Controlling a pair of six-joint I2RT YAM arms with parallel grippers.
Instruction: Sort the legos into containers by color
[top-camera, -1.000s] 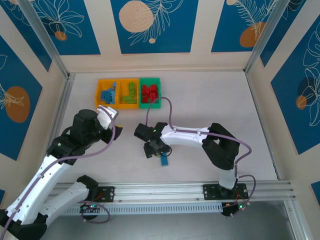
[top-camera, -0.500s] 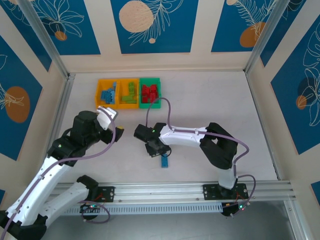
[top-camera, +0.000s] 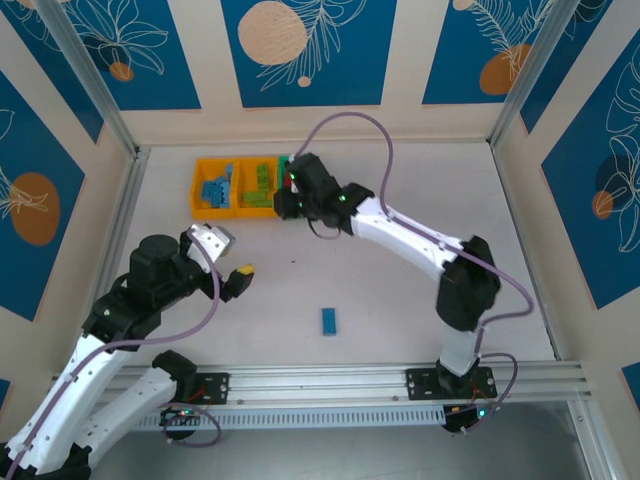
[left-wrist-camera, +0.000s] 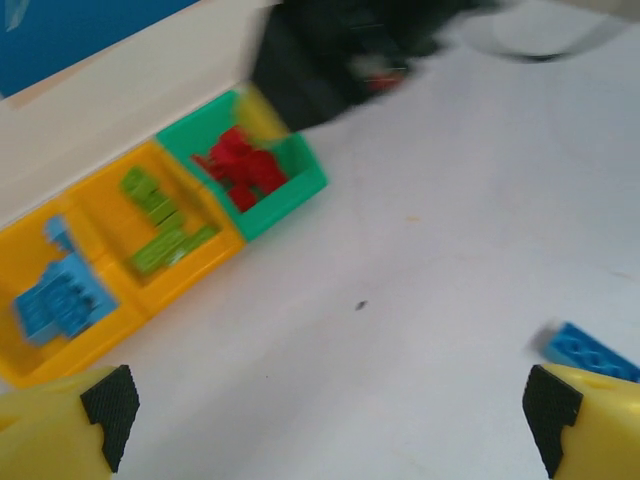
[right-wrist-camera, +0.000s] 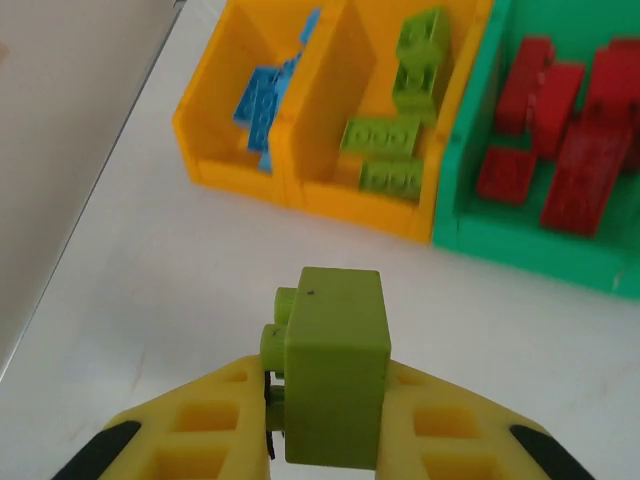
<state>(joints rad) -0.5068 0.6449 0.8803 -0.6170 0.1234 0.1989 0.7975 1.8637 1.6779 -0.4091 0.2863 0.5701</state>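
Separately in containers (right-wrist-camera: 290, 182), blue legos (right-wrist-camera: 262, 100), lime (right-wrist-camera: 382, 136), red (right-wrist-camera: 570, 170)

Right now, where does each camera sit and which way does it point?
Top external: fixed above and behind, looking down on the left arm, right arm, table, bins and a loose blue brick.
Left wrist: on the left arm, looking across the table toward the bins; the open left fingers frame the bottom corners.
Right wrist: on the right arm, looking down at the bins; the right fingers pinch a lime brick.
Shared: all three see the bins; top and left wrist see the blue brick.
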